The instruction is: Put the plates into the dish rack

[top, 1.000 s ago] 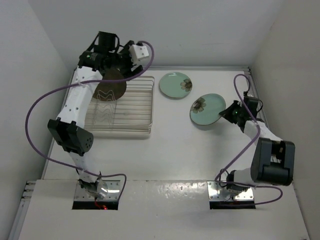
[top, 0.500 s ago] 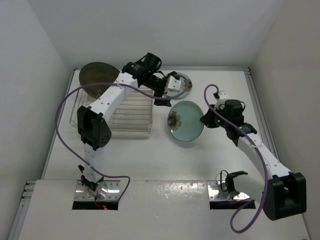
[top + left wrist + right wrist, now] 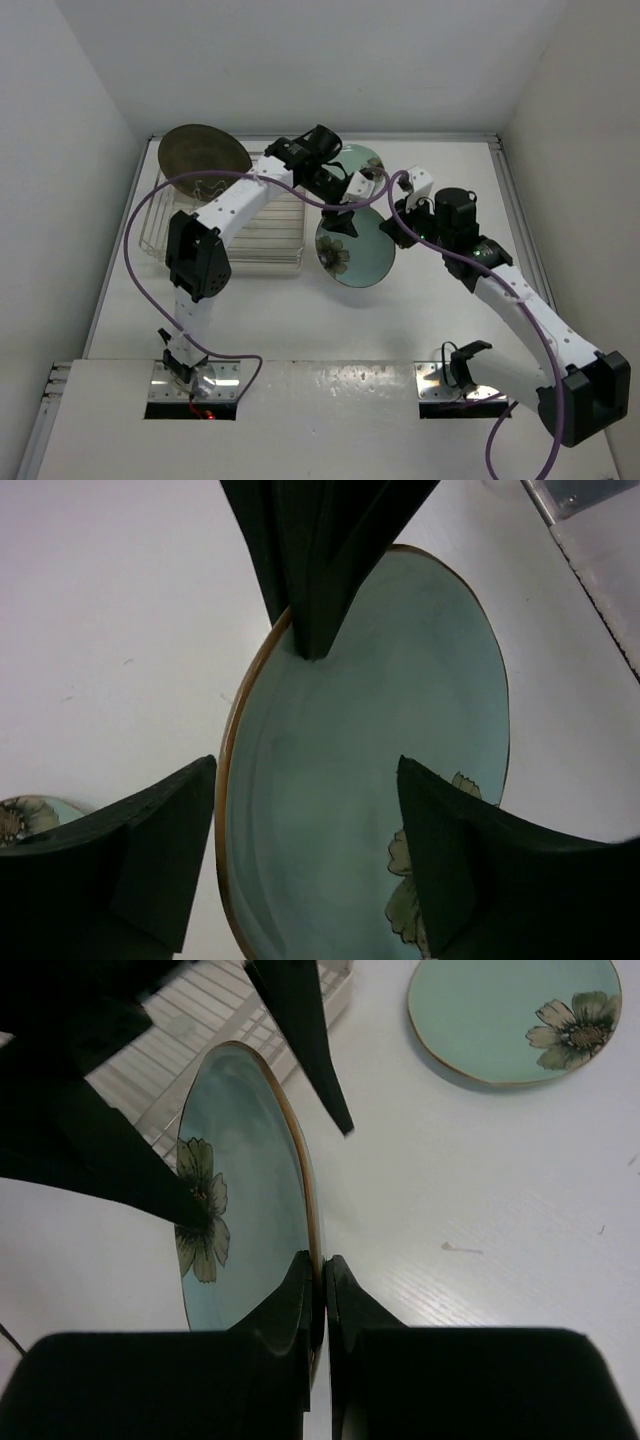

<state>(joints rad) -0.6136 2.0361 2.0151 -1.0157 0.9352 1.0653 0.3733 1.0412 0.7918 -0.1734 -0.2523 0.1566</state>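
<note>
Since half a second ago, the right gripper point(image 3: 320, 1265) has carried its mint-green plate point(image 3: 356, 252) a little leftward, nearer the dish rack point(image 3: 272, 236). The left gripper point(image 3: 305, 775) has swung down from over the flat plate point(image 3: 510, 1015) to meet it.

The carried plate now hangs on edge at the centre of the top view, just right of the rack. The right gripper is pinched tight on its rim. The left gripper is spread wide, one finger on each side of the plate, and does not appear to touch it.

This looks like a handover, and that is where the risk lies. If the right fingers let go before the left ones close, the plate drops onto the table point(image 3: 300, 320). A rim pinch is also a thin hold on glazed ware, so a bump from a left finger could swing the plate or slide it out. The two sets of fingers are crowded close together and could clash. The flat plate, partly hidden behind the left wrist at upper centre, could get clipped.

Count: three plates — one dark brown plate point(image 3: 200, 155) standing at the rack's far end at upper left, and two mint ones. One rack, two grippers.
</note>
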